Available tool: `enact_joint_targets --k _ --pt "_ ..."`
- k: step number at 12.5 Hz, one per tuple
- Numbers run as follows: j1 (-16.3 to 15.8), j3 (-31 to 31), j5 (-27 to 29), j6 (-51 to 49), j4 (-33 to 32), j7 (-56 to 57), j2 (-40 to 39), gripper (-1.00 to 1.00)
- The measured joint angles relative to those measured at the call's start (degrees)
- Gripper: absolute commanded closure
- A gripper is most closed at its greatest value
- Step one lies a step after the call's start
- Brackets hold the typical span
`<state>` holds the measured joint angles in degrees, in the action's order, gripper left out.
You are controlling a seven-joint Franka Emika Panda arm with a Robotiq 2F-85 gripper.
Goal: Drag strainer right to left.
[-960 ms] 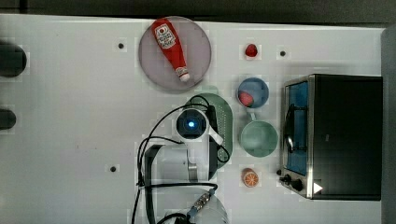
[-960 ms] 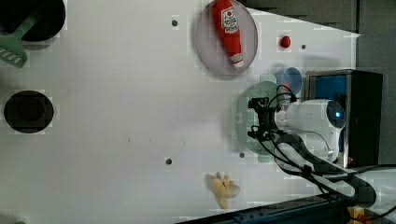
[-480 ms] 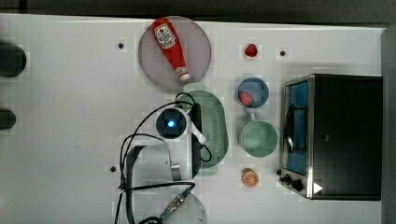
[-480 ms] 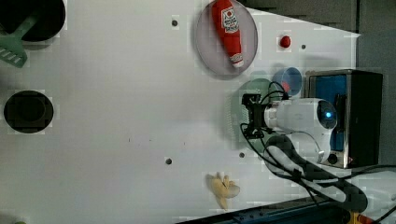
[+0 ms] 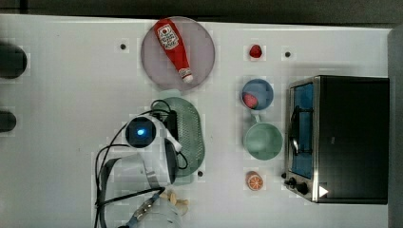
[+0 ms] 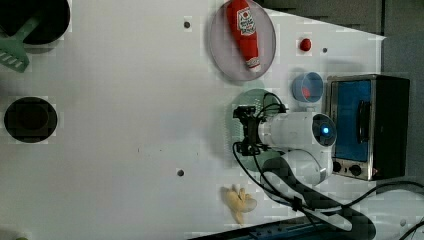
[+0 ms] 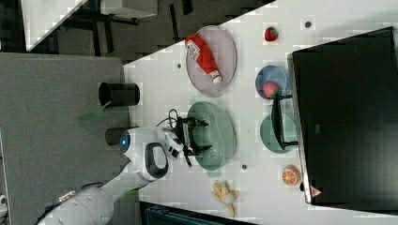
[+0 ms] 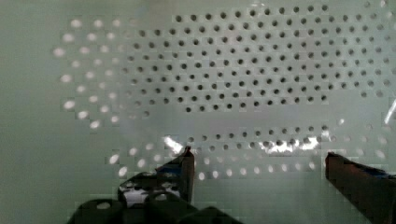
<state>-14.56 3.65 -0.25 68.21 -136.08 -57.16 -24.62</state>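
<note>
The strainer (image 5: 192, 128) is a pale mint-green oblong basket dotted with small holes, lying in the middle of the white table just below the grey plate in the top view. My gripper (image 5: 171, 126) reaches down into it near its left rim in the top view. The wrist view has the perforated strainer floor (image 8: 233, 70) close up, with my gripper (image 8: 261, 161) open and its two dark fingers (image 8: 186, 163) wide apart, nothing between them. In the right view the gripper (image 7: 202, 136) stands inside the strainer (image 7: 220, 136). The left view has the gripper (image 6: 248, 131) over the strainer (image 6: 255, 97).
A grey plate (image 5: 199, 66) carries a ketchup bottle (image 5: 175, 47) just beyond the strainer. To the top view's right stand a blue bowl (image 5: 257, 93), a mint cup (image 5: 263, 140), an orange slice (image 5: 254, 181) and a toaster oven (image 5: 342, 137). A banana toy (image 6: 239, 201) lies near the front edge.
My arm has moved toward the top view's left, and the strainer has slid left with it, away from the mint cup and blue bowl. The fingers stay wide apart.
</note>
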Motion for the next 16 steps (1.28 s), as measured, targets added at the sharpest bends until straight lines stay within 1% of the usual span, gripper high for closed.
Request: enact_joint_targets --k 1,4,7,9,13,16 --pt "-0.6 0.8 0.6 0.3 0.8 -0.8 -0.6 -1.00" --pt "-3.3 1.0 5.7 0.0 1.9 -1.3 -1.5 -1.00" --pt "-6.0 1.2 5.4 -0.8 6.7 -1.6 -4.5 -1.00" --pt "-8.2 0.8 5.7 -1.5 7.2 -3.4 -4.5 -1.00" --pt "-11.4 0.6 6.6 -3.5 8.2 -6.2 -5.1 -1.00" --pt "-14.2 1.3 6.9 -6.2 12.5 -8.6 -6.6 -1.00"
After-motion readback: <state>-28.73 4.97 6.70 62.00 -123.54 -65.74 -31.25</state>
